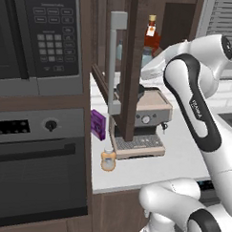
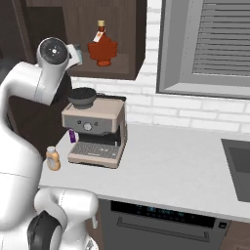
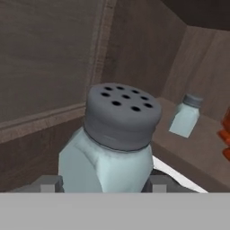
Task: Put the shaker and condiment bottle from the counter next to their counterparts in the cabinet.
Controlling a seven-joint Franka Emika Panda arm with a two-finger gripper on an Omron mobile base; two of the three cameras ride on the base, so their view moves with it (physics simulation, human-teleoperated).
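Note:
The shaker (image 3: 112, 139), pale blue-grey with a dark perforated cap, sits upright between my fingertips (image 3: 49, 183); my gripper (image 3: 104, 185) is shut on it, in front of the dark brown cabinet (image 3: 49, 58), not yet over its shelf. On the shelf stand the counterparts: a pale shaker (image 3: 185, 116) and the deep red-orange bottle (image 1: 151, 36) (image 2: 101, 48) with a yellow cap. My arm (image 1: 191, 87) reaches past the open cabinet door, whose grey bar handle (image 1: 112, 65) faces me. The small orange-tan condiment bottle (image 1: 108, 159) (image 2: 52, 158) stands on the white counter (image 1: 183, 154) near its left front corner.
A beige coffee machine (image 1: 141, 124) (image 2: 95, 129) stands on the counter below the cabinet, with a purple box (image 1: 98, 124) to its left. A black microwave (image 1: 40, 38) and an oven (image 1: 39, 167) are at the left. A sink (image 2: 239, 166) lies at the far right.

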